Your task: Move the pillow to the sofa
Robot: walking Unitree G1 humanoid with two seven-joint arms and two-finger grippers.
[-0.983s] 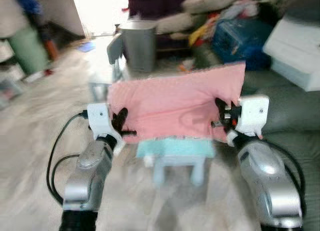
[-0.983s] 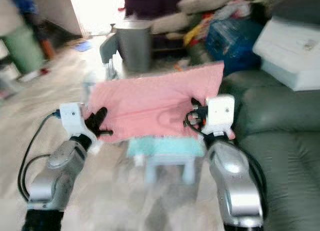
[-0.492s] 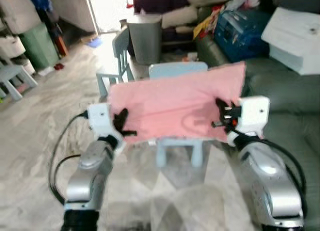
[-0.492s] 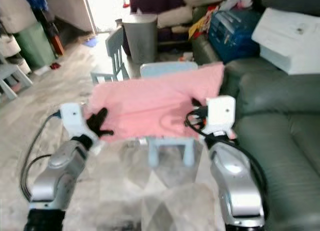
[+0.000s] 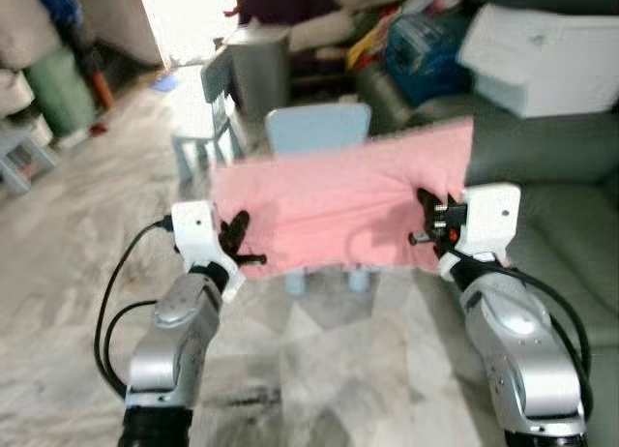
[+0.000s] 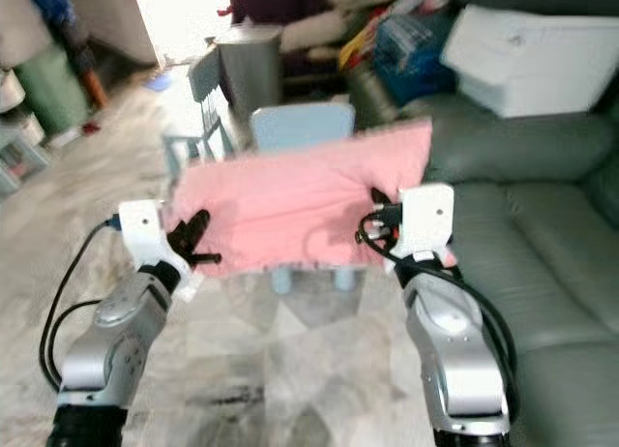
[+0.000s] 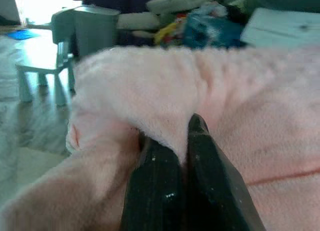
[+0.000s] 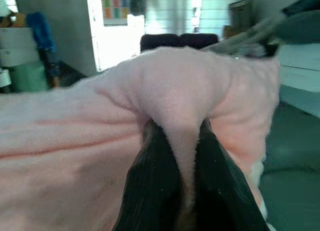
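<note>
marble-look tiled floor ran under the robot, with a grey bin far back, a small light-blue chair left of centre and a light-blue stool just behind the load; the dark green sofa lay to the right, a white box on its far end.

left gripper was closed tight on a fold of the pink pillow at its left edge; wrist view showed fabric bunched between nearly touching fingers. pillow hung stretched in the air between both arms, over the floor, near the sofa but not on it. right gripper was clamped on a pinch of the right edge, fingers shut on plush.

risks, judged: both holds were thin pinches of soft fabric, so a tug apart could slip one corner free and drop it on the floor. the stool stood close behind, so the hanging lower edge could snag on it during the turn right.
</note>
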